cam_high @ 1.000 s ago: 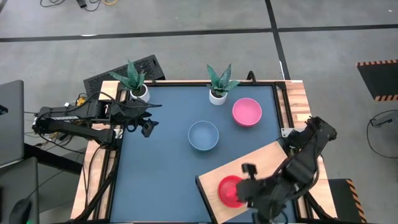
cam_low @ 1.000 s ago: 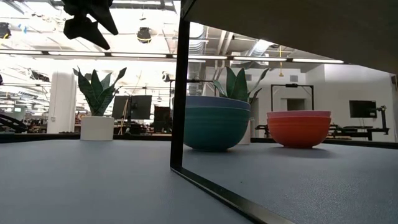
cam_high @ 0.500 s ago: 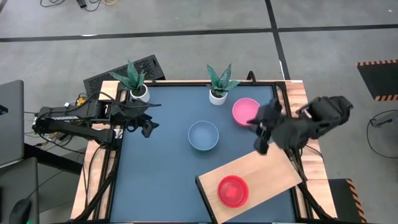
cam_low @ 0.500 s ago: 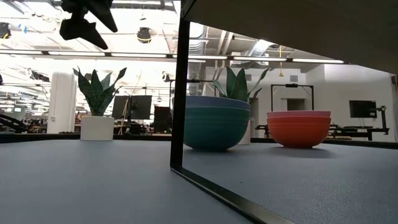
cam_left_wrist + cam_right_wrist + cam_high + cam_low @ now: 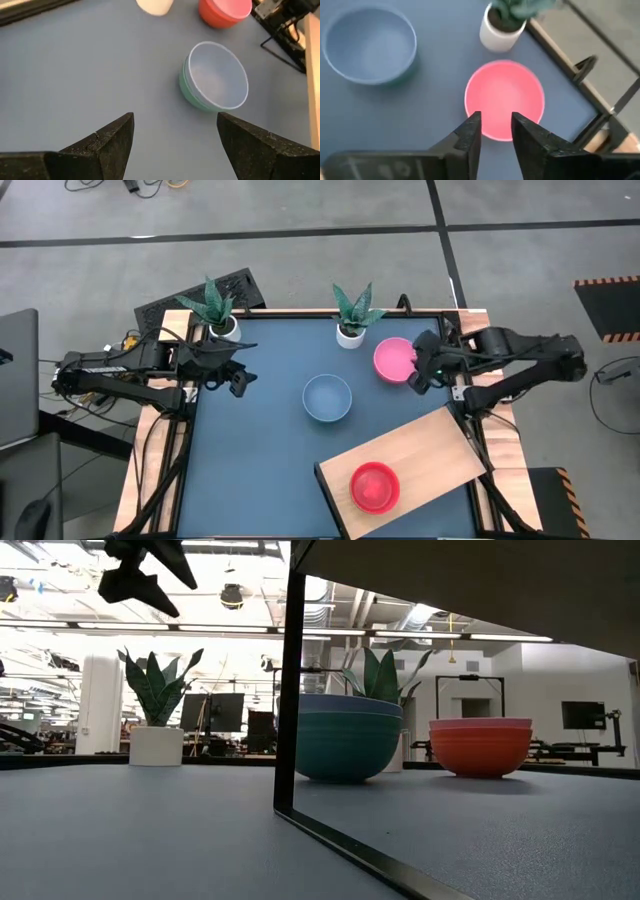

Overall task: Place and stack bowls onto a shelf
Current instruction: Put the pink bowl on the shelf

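I see a pink bowl [image 5: 396,359], a light blue bowl [image 5: 327,397], a red bowl [image 5: 374,485] on the pale tan shelf [image 5: 430,450], and a dark blue table [image 5: 260,450].

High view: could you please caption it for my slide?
Right gripper beside pink bowl; red bowl on shelf.

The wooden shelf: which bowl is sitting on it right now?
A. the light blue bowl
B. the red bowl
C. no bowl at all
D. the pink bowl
B: the high view shows the red bowl resting on the shelf, while the pink bowl and the light blue bowl sit on the dark table away from it.
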### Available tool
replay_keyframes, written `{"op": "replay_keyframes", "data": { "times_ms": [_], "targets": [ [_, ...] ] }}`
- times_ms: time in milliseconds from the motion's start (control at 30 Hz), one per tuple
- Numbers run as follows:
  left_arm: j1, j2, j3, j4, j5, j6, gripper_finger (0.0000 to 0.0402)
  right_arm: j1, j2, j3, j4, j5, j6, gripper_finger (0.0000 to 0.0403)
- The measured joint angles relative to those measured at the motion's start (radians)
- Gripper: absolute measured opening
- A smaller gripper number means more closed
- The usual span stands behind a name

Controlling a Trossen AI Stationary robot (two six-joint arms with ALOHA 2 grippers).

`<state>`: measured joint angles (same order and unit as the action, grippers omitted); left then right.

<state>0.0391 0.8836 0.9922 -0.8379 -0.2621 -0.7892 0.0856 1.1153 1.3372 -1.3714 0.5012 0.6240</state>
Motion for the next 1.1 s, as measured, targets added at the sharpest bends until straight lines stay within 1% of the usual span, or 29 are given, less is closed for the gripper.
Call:
{"op": "replay_keyframes", "data": {
  "times_ms": [100, 167, 233, 333, 500, 700, 967, 1100],
  "targets": [
    [0.000, 0.000, 0.000, 0.025, -0.016, 0.009, 0.0269, -0.076, -0.044, -0.157, 0.120, -0.066, -0.045, 0.0176],
    [0.000, 0.000, 0.000, 0.035, -0.018, 0.009, 0.0269, -0.135, -0.052, -0.243, 0.203, -0.116, -0.112, 0.0199],
    [0.000, 0.000, 0.000, 0.036, -0.023, 0.009, 0.0269, -0.187, -0.048, -0.308, 0.264, -0.151, -0.183, 0.0217],
    [0.000, 0.000, 0.000, 0.036, -0.026, 0.009, 0.0269, -0.268, -0.016, -0.368, 0.353, -0.230, -0.300, 0.0228],
    [0.000, 0.000, 0.000, 0.035, -0.032, 0.004, 0.0269, -0.369, 0.064, -0.394, 0.442, -0.389, -0.473, 0.0223],
    [0.000, 0.000, 0.000, 0.035, -0.038, -0.018, 0.0269, -0.432, 0.165, -0.396, 0.483, -0.494, -0.629, 0.0218],
    [0.000, 0.000, 0.000, 0.034, -0.038, -0.019, 0.0269, -0.477, 0.290, -0.396, 0.492, -0.511, -0.711, 0.0217],
    [0.000, 0.000, 0.000, 0.033, -0.038, -0.017, 0.0269, -0.487, 0.319, -0.396, 0.488, -0.521, -0.738, 0.0209]
  ]
}}
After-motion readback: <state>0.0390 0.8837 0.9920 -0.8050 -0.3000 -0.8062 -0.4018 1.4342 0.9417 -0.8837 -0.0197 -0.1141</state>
